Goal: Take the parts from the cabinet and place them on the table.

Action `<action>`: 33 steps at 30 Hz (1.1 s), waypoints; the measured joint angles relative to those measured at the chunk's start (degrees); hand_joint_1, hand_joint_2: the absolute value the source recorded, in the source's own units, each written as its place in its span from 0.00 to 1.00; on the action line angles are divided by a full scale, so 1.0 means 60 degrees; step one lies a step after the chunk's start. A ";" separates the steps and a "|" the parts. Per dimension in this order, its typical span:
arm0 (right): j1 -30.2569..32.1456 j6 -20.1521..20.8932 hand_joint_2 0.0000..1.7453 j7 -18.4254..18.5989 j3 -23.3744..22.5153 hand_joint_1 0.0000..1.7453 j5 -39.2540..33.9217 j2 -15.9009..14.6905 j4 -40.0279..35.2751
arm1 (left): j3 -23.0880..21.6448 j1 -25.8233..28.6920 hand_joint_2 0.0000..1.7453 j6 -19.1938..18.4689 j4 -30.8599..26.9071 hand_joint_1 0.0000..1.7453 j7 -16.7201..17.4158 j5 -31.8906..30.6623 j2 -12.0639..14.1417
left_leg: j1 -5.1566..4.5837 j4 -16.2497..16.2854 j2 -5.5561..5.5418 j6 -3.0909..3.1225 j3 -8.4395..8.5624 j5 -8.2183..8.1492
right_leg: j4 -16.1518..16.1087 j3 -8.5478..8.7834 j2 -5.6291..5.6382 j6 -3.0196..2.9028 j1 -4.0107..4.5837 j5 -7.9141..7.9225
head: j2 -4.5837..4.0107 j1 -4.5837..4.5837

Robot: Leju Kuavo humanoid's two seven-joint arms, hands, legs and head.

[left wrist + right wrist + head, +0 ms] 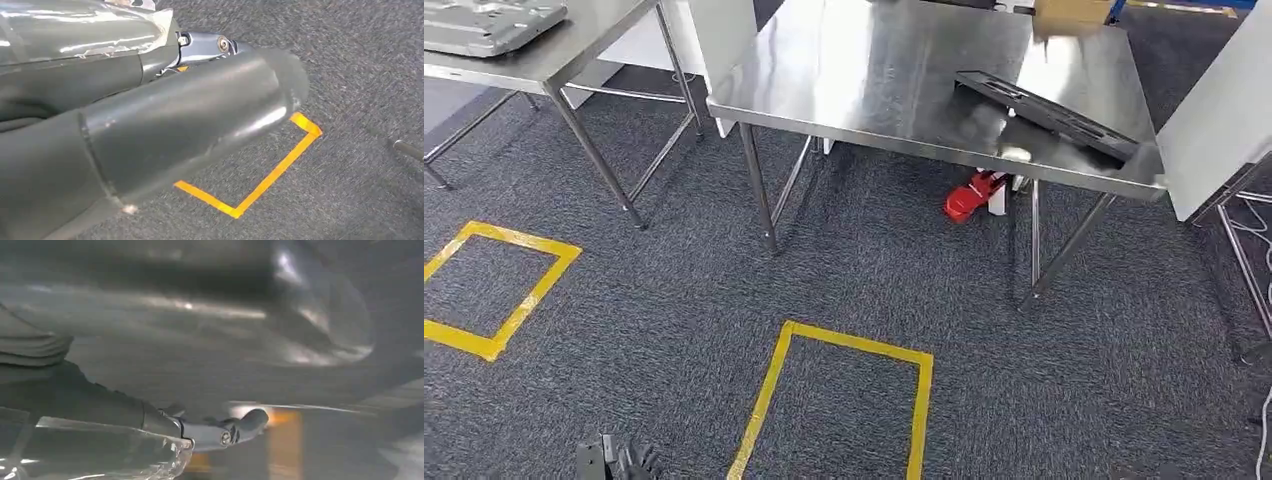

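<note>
Two steel worktops stand on the grey carpet (984, 330) in the head view. The big worktop (864, 70) is in the middle, and a second worktop (574, 45) is at the far left, well apart from it. On the right side of the big worktop lies a long dark part (1049, 112) with slots; it lies flat, at an angle, near the right edge. A grey tray (484, 22) rests on the second worktop. White panels (1214, 120) stand at the right of the big worktop. Yellow tape squares (844, 400) are marked on the carpet in front. Under the big worktop, beside its right legs, sits a small red object (969, 197).

The left hand (150, 130) shows in the left wrist view as a thick grey thumb above the carpet and a tape corner; I cannot tell if its fingers are apart or together. The right hand (200, 340) is very blurred in the right wrist view, and its state I also cannot tell.
</note>
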 joint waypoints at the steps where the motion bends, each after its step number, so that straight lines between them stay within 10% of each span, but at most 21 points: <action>1: -0.0141 -0.0007 0.00 0.0571 -0.0090 0.00 0.0116 0.0000 0.0815 | -0.0119 -0.0028 0.00 0.0083 0.0033 0.00 -0.0062 0.0134 0.0058 | 0.0023 0.0699 0.0000 -0.0052 -0.0173 -0.0643 | 0.0006 -0.0103 -0.0010 -0.0089 0.0011 0.0098 | 0.0000 -0.0029; 4: -0.0436 -0.0044 0.00 0.1497 -0.0250 0.00 0.0412 0.0065 0.2369 | -0.0338 -0.0046 0.00 0.0214 0.0106 0.00 -0.0163 0.0414 0.0208 | 0.0028 0.2505 -0.0011 -0.0165 -0.0489 -0.1376 | 0.0111 -0.0423 -0.0027 -0.0076 0.0042 0.0332 | 0.0000 -0.0025; 7: -0.0658 -0.0033 0.00 0.2673 -0.0247 0.00 0.0812 0.0098 0.3273 | -0.0550 -0.0070 0.00 0.0331 0.0124 0.00 -0.0288 0.0739 0.0361 | 0.0043 0.0942 -0.0003 -0.0133 0.0779 -0.0496 | 0.0376 -0.0846 -0.0007 0.0013 0.0025 0.0472 | 0.0000 -0.0029; 9: -0.0744 -0.0029 0.00 0.2781 -0.0247 0.00 0.0859 0.0106 0.3672 | -0.0644 -0.0126 0.00 0.0364 0.0124 0.00 -0.0320 0.0789 0.0422 | 0.0001 -0.0555 -0.0025 -0.0065 0.1755 -0.0659 | 0.0590 -0.1059 -0.0005 0.0094 0.0105 0.0520 | 0.0000 -0.0040; 13: -0.0903 0.0022 0.00 0.3033 -0.0243 0.00 0.1027 0.0102 0.4165 | -0.0754 -0.0123 0.00 0.0400 0.0127 0.00 -0.0386 0.0903 0.0499 | -0.0072 -0.0591 -0.0035 0.0223 0.1455 -0.0457 | 0.0583 -0.1211 -0.0017 0.0380 0.0137 0.0795 | 0.0000 -0.0018; 15: -0.0943 0.0190 0.00 0.3551 -0.0134 0.00 0.1450 0.0098 0.4350 | -0.0830 -0.0146 0.00 0.0524 0.0109 0.00 -0.0466 0.1173 0.0553 | -0.0015 -0.0678 0.0050 0.0486 0.1219 -0.0210 | 0.1154 -0.1519 0.0056 0.0291 0.0090 0.0130 | 0.0000 -0.0016; 18: -0.0949 0.0553 0.00 0.4161 0.0189 0.00 0.2031 0.0098 0.4507 | -0.0881 -0.0031 0.00 0.0739 0.0022 0.00 -0.0601 0.1521 0.0637 | -0.0016 -0.0662 0.0083 0.0486 0.0815 0.0104 | 0.3170 -0.2039 0.0094 0.0214 0.0022 -0.1184 | 0.0000 0.0014; 20: -0.0957 0.0858 0.00 0.4383 0.0455 0.00 0.2355 0.0098 0.4569 | -0.0968 0.0050 0.00 0.0855 -0.0040 0.00 -0.0644 0.1704 0.0695 | -0.0011 -0.0646 0.0117 0.0439 0.0529 0.0323 | 0.3577 -0.1827 0.0095 0.0444 -0.0043 -0.1056 | 0.0000 0.0011; 23: -0.0989 0.1097 0.00 0.4530 0.0846 0.00 0.2644 0.0098 0.4605 | -0.1096 0.0111 0.00 0.0925 -0.0128 0.00 -0.0696 0.1806 0.0765 | 0.0014 -0.0621 0.0113 0.0292 0.0213 0.0655 | 0.1448 -0.0134 0.0097 0.0716 -0.0139 -0.0390 | 0.0000 0.0015; 25: -0.1036 0.1122 0.00 0.4592 0.0985 0.00 0.2706 0.0098 0.4613 | -0.1122 0.0115 0.00 0.0950 -0.0186 0.00 -0.0710 0.1864 0.0779 | -0.0031 -0.0574 0.0117 0.0162 0.0087 0.0806 | -0.0076 0.0787 0.0126 0.0614 -0.0011 -0.0601 | 0.0000 0.0022; 28: -0.1035 0.1275 0.00 0.4624 0.1200 0.00 0.2852 0.0153 0.4653 | -0.1198 0.0113 0.00 0.0976 -0.0208 0.00 -0.0732 0.1897 0.0819 | 0.0016 -0.0629 0.0119 -0.0025 0.0077 0.1078 | 0.0008 0.0576 0.0146 0.0415 0.0024 -0.0556 | 0.0000 -0.0018; 29: -0.1031 0.1275 0.00 0.4650 0.1269 0.00 0.2910 0.0193 0.4682 | -0.1242 0.0122 0.00 0.0994 -0.0204 0.00 -0.0732 0.1904 0.0849 | 0.0077 -0.0563 0.0094 -0.0084 0.0017 0.1008 | -0.0019 0.0530 0.0116 0.0266 -0.0164 -0.0447 | 0.0000 -0.0004; 33: -0.1002 0.1285 0.00 0.4854 0.1541 0.00 0.3194 0.0302 0.4693 | -0.1380 0.0123 0.00 0.1078 -0.0204 0.00 -0.0750 0.1883 0.0881 | 0.0114 0.1770 -0.0003 -0.0239 -0.0614 -0.1005 | -0.0008 0.0188 -0.0071 -0.0120 -0.0064 -0.0147 | 0.0000 -0.0091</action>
